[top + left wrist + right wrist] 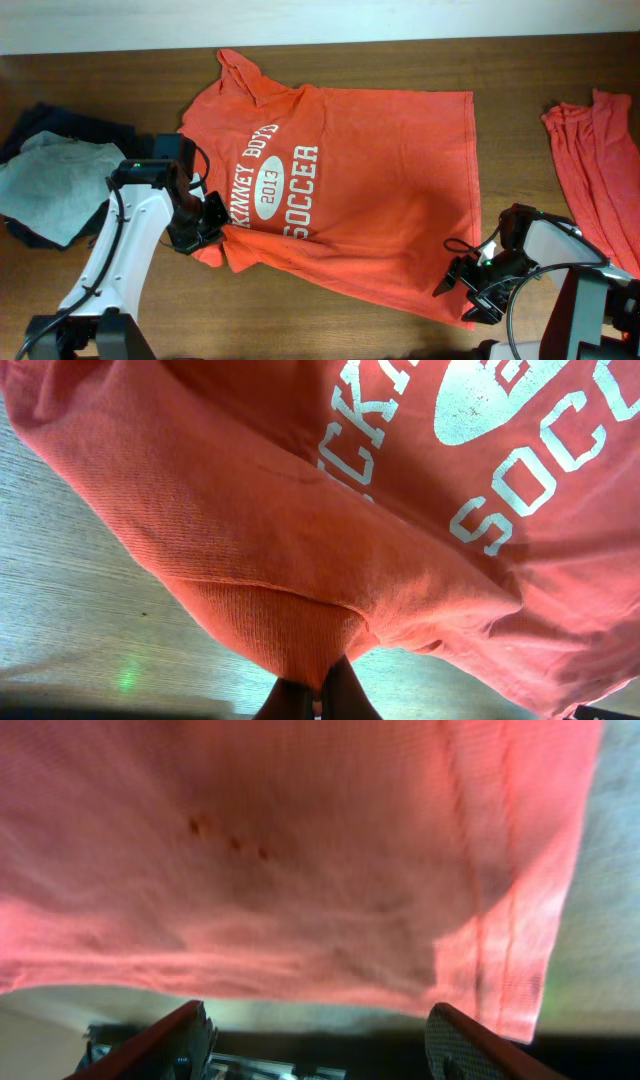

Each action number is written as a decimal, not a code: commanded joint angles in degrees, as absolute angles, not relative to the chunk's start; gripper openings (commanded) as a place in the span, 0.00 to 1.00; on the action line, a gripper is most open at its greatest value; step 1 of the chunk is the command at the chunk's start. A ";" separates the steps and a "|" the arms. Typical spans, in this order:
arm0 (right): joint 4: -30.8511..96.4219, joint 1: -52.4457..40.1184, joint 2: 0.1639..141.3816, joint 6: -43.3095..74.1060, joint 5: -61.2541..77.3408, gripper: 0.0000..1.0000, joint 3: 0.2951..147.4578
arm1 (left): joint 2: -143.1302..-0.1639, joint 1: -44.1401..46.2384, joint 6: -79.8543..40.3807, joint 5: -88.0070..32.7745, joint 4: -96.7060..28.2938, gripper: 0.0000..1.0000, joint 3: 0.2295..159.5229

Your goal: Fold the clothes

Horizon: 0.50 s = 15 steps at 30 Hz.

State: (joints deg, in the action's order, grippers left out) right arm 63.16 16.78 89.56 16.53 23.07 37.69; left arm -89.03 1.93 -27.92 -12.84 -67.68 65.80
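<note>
The orange-red short-sleeved cotton T-shirt (370,190) lies spread out in the middle of the brown wooden worktop (520,70). Its white lettering faces up and runs sideways across the left half, and one sleeve points toward the far edge.

At the near-left corner, the left tool (205,225) sits right at the shirt's edge. The left wrist view settles it: the left tool (320,695) is pressed together on a bunched fold of the T-shirt (300,540), and the cloth puckers into the pinch. The white print sits just beyond that fold.

Across at the near-right corner, the right tool (470,290) rests by the hem corner. Up close, the right tool (320,1030) is spread wide, with nothing pinched. The stitched hem of the T-shirt (300,870) hangs just past its tips, and the hem corner comes down beside the right-hand finger. I can't tell whether the cloth touches the fingers there.

Further out, at the left edge, a pale grey-blue garment (50,185) lies on dark navy clothing (45,120), well apart from the shirt. At the right edge lies another crumpled orange-red cloth (600,170), separate from it.
</note>
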 commanded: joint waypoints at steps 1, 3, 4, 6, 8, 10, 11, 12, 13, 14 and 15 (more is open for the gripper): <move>64.16 16.45 88.62 17.10 25.30 0.74 37.60 | -88.47 2.09 -27.35 -12.19 -67.46 0.01 66.17; 63.75 16.45 88.62 19.05 24.27 0.74 37.50 | -88.47 2.09 -27.35 -12.21 -67.16 0.01 66.17; 63.02 16.45 88.62 20.12 23.51 0.74 37.50 | -88.47 2.09 -27.38 -12.21 -67.02 0.01 66.17; 61.67 16.45 88.62 20.69 21.50 0.74 37.50 | -88.47 2.09 -27.35 -12.21 -66.87 0.01 66.17; 60.62 16.45 88.62 21.96 16.97 0.74 37.28 | -88.47 2.09 -27.35 -12.21 -66.85 0.01 66.17; 59.22 16.45 88.62 21.98 14.83 0.74 36.99 | -88.47 2.09 -27.35 -12.21 -66.61 0.01 66.17; 58.59 16.45 88.62 21.98 14.20 0.73 36.86 | -88.47 2.09 -27.35 -12.21 -66.57 0.01 66.17; 58.00 16.45 88.64 22.04 13.50 0.73 36.73 | -88.47 2.09 -27.35 -12.21 -66.50 0.01 66.17; 57.76 16.45 88.64 22.87 13.10 0.70 36.62 | -88.47 2.09 -27.35 -12.21 -66.46 0.01 66.17; 57.58 16.45 88.64 23.24 12.99 0.65 36.53 | -88.47 2.09 -27.35 -12.21 -66.46 0.01 66.17; 57.39 16.45 88.64 23.24 12.99 0.60 36.53 | -88.47 2.09 -27.35 -12.21 -66.46 0.01 66.17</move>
